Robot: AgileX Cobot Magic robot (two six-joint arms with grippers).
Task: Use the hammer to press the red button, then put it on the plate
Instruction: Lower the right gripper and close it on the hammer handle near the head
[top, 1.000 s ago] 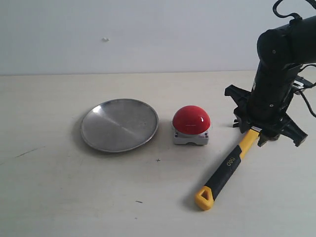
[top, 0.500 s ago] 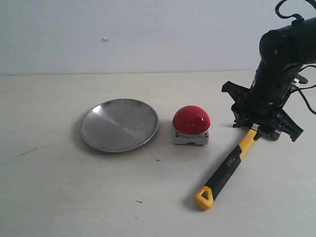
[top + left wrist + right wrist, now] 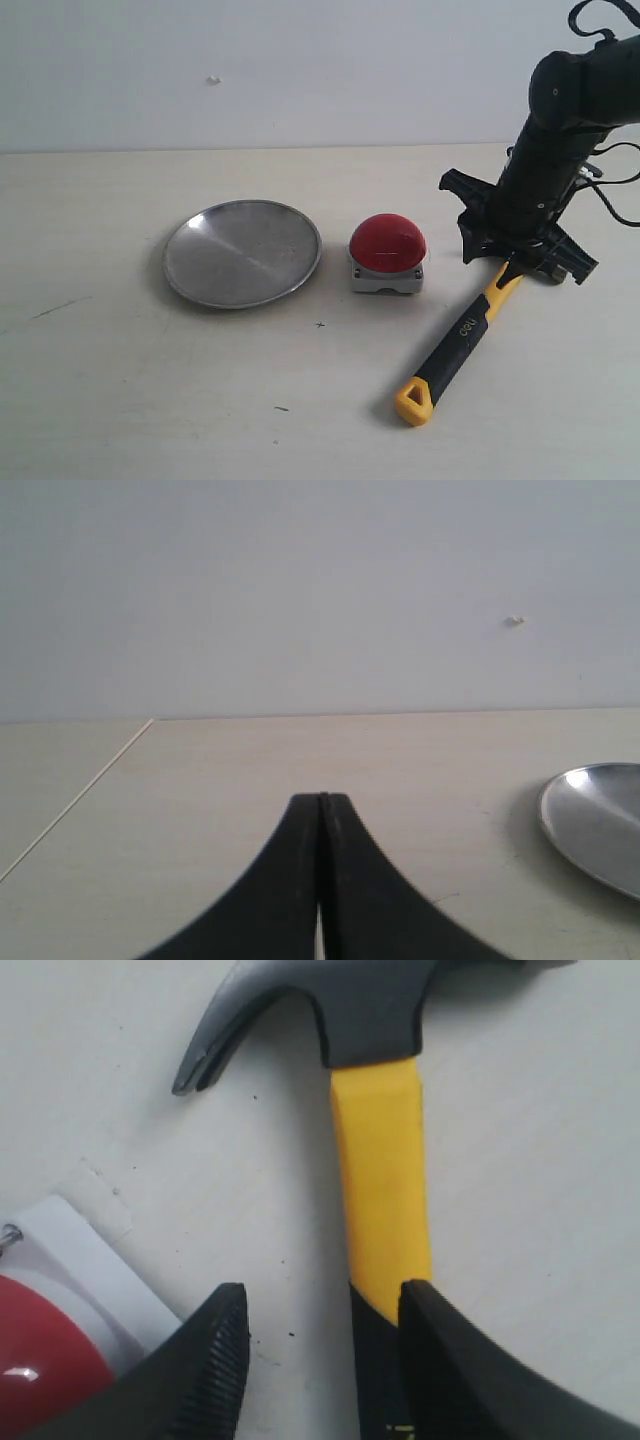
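The hammer (image 3: 460, 336) lies flat on the table at the right, its yellow looped end toward the front. Its head is hidden under my right gripper (image 3: 522, 263) in the exterior view. The right wrist view shows the dark steel head (image 3: 370, 1000) and the yellow neck (image 3: 380, 1170). My right gripper (image 3: 322, 1300) is open and straddles the neck, which lies close against one finger (image 3: 440, 1350). The red button (image 3: 387, 243) sits left of the hammer, and its dome edge (image 3: 40, 1355) shows beside the other finger. The plate (image 3: 242, 252) lies left of the button. My left gripper (image 3: 321, 800) is shut on nothing, high over the table.
A pale wall runs behind the table. In the left wrist view the steel plate's rim (image 3: 590, 820) shows off to one side, and a thin seam line (image 3: 80, 795) crosses the tabletop.
My right gripper has shifted a little back and left over the hammer's neck and tilted, still open. The hammer, button and plate have not moved.
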